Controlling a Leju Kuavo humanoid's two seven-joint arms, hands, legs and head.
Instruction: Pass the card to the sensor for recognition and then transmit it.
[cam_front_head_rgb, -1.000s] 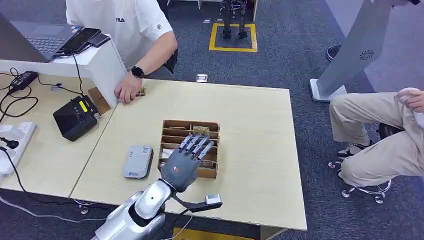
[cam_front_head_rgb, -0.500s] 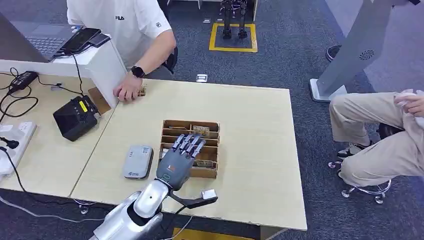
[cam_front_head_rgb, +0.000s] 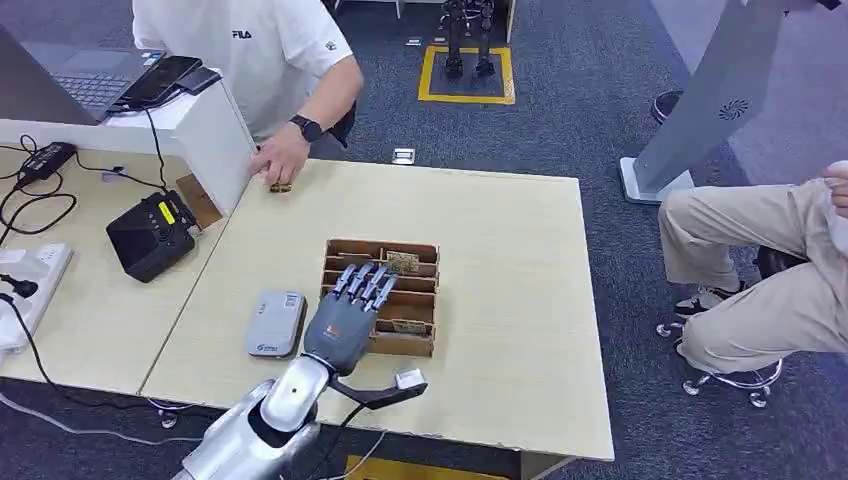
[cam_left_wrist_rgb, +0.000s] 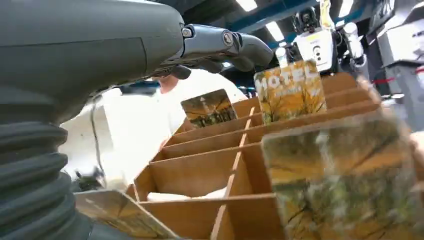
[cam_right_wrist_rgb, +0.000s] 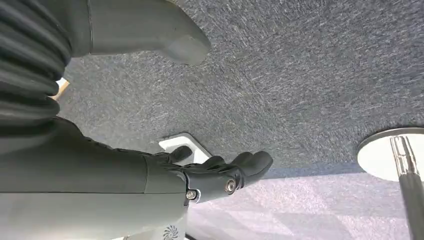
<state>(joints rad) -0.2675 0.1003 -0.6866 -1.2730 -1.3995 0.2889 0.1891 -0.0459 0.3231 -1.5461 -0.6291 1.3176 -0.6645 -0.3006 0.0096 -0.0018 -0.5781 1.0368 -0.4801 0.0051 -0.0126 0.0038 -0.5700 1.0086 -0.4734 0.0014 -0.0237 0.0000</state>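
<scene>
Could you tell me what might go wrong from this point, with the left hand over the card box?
1. The left hand hovers spread over the cardboard box; its fingers could catch a thin divider and drag the box.
2. Several cards stand close together, like the hotel card; the fingers might pinch two or tip one over.
3. The card reader lies just beside the box, so a sideways sweep could knock it.

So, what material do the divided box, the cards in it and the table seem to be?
Divided box: probably thin wood or stiff brown board, matt, with raw slotted edges. Cards: printed card or plastic, slightly glossy; I cannot tell which. Table: pale wood-look laminate, smooth and evenly coloured.
</scene>
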